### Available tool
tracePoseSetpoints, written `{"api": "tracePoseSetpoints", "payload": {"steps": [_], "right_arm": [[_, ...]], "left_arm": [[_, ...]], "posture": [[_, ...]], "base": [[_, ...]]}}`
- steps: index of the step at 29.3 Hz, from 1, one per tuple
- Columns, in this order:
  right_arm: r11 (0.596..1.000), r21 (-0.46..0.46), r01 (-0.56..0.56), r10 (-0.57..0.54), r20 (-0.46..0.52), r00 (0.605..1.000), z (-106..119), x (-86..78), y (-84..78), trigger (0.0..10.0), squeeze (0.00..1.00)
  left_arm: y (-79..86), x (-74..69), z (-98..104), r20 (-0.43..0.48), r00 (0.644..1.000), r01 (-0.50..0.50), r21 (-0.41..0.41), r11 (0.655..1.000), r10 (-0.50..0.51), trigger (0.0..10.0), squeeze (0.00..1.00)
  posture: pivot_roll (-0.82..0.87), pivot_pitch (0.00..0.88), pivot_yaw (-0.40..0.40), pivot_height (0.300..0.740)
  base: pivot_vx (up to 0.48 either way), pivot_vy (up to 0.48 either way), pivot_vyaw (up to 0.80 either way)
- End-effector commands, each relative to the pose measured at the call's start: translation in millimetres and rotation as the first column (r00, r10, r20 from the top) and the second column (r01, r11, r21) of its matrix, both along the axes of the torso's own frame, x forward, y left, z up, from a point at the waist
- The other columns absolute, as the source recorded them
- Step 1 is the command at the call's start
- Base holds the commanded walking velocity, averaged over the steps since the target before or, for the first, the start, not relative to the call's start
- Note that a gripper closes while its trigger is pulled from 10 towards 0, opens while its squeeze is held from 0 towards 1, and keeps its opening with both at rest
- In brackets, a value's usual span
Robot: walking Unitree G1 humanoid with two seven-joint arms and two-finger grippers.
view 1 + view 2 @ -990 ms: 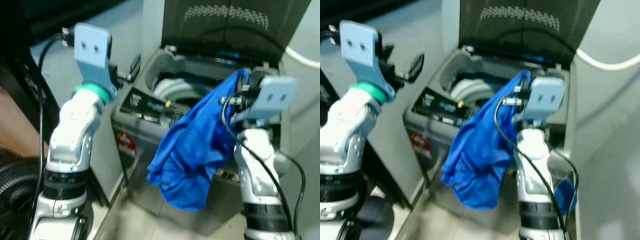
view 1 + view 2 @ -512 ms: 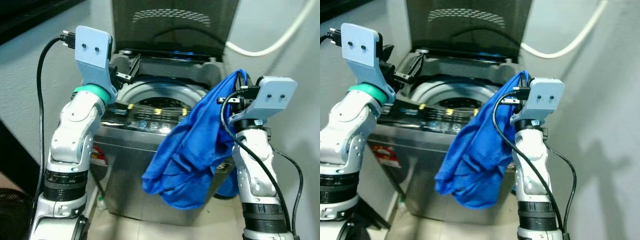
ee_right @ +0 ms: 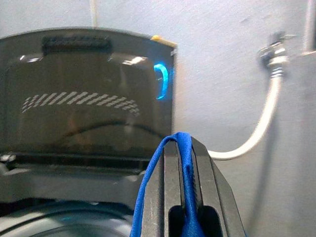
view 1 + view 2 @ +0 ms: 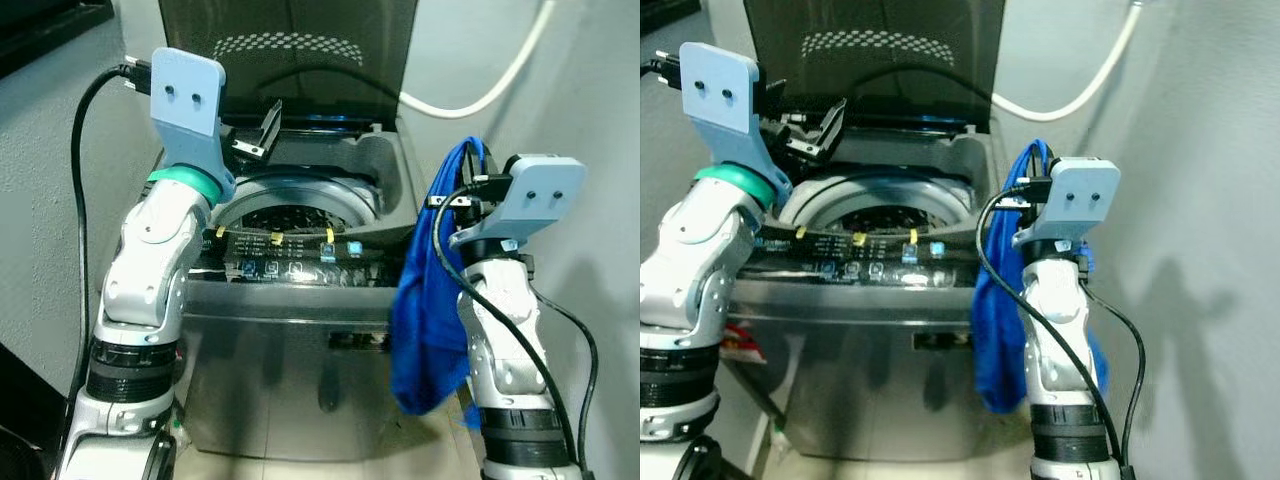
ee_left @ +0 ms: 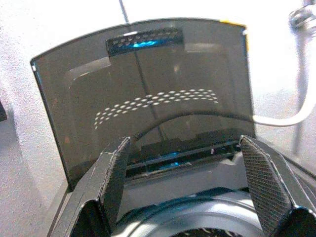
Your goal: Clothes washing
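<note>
Fingers (image 3: 173, 192) pinching blue cloth (image 4: 425, 320) — open washer (image 4: 300, 330), grey wall (image 4: 1200, 150).

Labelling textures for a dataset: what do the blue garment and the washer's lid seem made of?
Blue garment: soft, matte woven or knit fabric, hanging limp in folds.
Washer lid: dark, see-through, glossy panel, probably tinted glass or plastic, with reflections on its surface.

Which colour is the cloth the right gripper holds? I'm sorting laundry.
Plain bright blue cloth, clearest in the left eye view, pinched in the right gripper.
</note>
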State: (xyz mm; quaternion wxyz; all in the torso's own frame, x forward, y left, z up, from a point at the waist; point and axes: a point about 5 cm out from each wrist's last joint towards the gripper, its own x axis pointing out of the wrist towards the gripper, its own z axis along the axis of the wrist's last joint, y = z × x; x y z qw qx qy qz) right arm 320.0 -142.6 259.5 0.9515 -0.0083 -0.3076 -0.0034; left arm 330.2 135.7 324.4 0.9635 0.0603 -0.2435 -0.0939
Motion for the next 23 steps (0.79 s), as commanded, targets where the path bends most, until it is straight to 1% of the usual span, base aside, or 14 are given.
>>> {"api": "tracePoseSetpoints", "payload": {"steps": [1,7,13,23], "right_arm": [[1.0,0.008,-0.005,0.005,0.028,1.0,5.6,-1.0,0.5,10.0,0.0],[1.0,0.005,-0.005,0.005,0.025,1.0,5.2,-0.8,0.4,10.0,0.0],[1.0,0.0,-0.001,0.001,0.025,1.0,4.6,-1.3,-1.5,10.0,0.0],[1.0,0.001,-0.004,0.004,0.023,1.0,4.1,-1.4,-1.0,10.0,0.0]], "left_arm": [[1.4,-0.2,-1.0,0.001,1.0,-0.012,0.007,1.0,0.012,10.0,0.0],[-0.2,-0.3,-3.4,-0.012,1.0,-0.004,0.011,1.0,0.004,10.0,0.0],[-5.4,-0.6,-6.7,-0.019,1.0,0.02,0.016,1.0,-0.02,10.0,0.0],[-5.7,-0.8,-6.4,-0.023,0.999,0.028,0.011,1.0,-0.028,10.0,0.0]], "posture": [[0.13,0.0,0.073,0.74],[0.13,0.0,0.07,0.74],[0.13,0.0,0.071,0.74],[0.13,0.0,0.069,0.74]], "base": [[0.461,0.0,0.0],[0.0,0.0,0.0],[0.0,0.0,0.0],[0.0,0.0,0.0]]}}
